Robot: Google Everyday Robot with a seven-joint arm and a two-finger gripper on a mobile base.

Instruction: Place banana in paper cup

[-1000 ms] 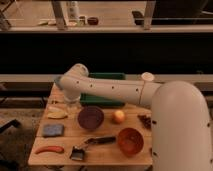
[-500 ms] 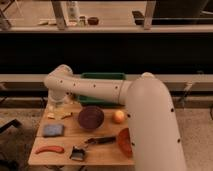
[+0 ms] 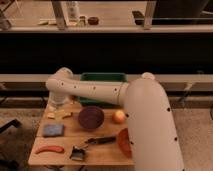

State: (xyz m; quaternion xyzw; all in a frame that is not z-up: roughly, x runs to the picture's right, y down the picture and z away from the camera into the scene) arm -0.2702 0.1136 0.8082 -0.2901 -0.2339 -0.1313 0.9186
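The paper cup (image 3: 56, 103) is a whitish shape at the back right, right of the green tray, partly covered by my arm. The pale yellow banana (image 3: 64, 114) lies on the table, left of the purple bowl (image 3: 91, 117). My gripper (image 3: 55, 99) hangs at the end of the white arm, over the back left corner of the table and behind the banana. The arm's wrist hides most of it.
A green tray (image 3: 102, 78) sits at the back behind the arm. A round peach-coloured fruit (image 3: 119, 116), an orange bowl (image 3: 123, 142), a black brush (image 3: 90, 143), an orange-red carrot-like piece (image 3: 49, 149) and a blue-grey cloth (image 3: 52, 130) lie on the table.
The arm's end has swung left and down over the back left corner. The arm's thick part now covers more of the table's right side.
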